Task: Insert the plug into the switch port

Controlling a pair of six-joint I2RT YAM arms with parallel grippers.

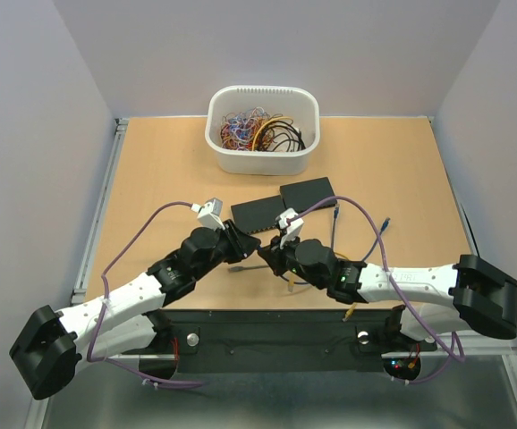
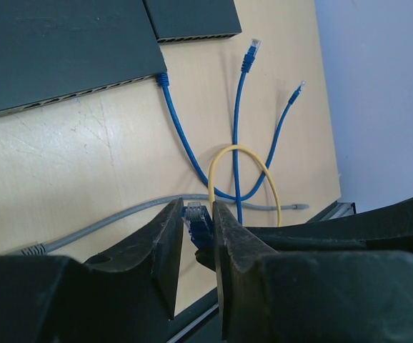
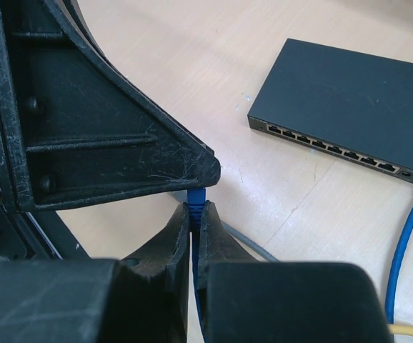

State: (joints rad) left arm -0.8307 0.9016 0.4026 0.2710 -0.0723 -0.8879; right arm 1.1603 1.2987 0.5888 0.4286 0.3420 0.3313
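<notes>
The plug (image 2: 279, 219) on the thin yellow cable (image 2: 239, 151) is out of sight behind the gripper in the left wrist view, at the end of a loop that crosses the blue cables; no gripper touches it. The switch port (image 3: 335, 149) sits in the row of sockets along the front edge of the black switch (image 3: 356, 100), at the upper right of the right wrist view, and a blue cable (image 3: 406, 243) is already plugged in at that row's right end.

The left gripper (image 2: 198, 221) stands at the lower centre of its view, its jaws drawn in around a blue connector (image 2: 196, 216); whether they actually pinch it is hard to tell, since a sliver of gap shows on each side. The right gripper (image 3: 194, 214) is clenched on a blue cable end (image 3: 196, 194). From the top view, both grippers meet near the table's centre, just below the two black boxes, with a white bin (image 1: 263, 156) of tangled wires beyond them.
</notes>
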